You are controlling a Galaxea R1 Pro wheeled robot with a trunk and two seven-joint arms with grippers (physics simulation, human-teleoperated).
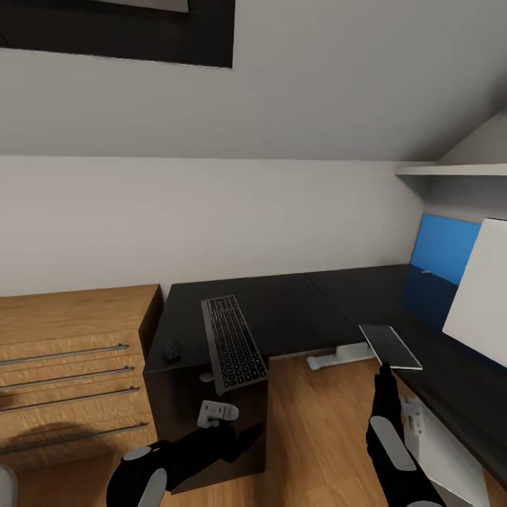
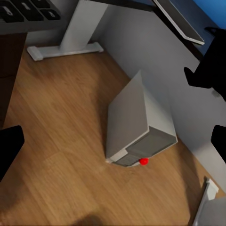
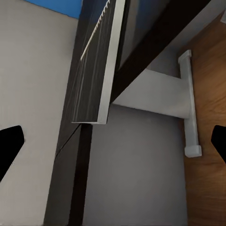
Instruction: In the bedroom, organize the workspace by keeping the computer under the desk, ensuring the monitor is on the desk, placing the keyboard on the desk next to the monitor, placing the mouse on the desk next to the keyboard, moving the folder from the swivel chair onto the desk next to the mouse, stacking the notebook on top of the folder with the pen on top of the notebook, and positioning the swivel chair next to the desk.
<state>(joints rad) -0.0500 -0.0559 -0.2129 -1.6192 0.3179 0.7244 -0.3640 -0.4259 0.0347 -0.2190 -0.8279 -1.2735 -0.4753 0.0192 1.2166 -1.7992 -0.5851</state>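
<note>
Grey notebook (image 1: 390, 346) just beyond right end effector (image 1: 384, 372)

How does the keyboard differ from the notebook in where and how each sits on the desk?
The keyboard is long, with black keys; the notebook is shorter, plain and dark grey. The keyboard lies at the desk end near the mouse; the notebook sits near the inner corner. Both overhang the desk's front edge.

The monitor (image 1: 482, 296) is cut off by the head view's right edge; the keyboard (image 2: 26, 12) is cropped in the left wrist view
</note>
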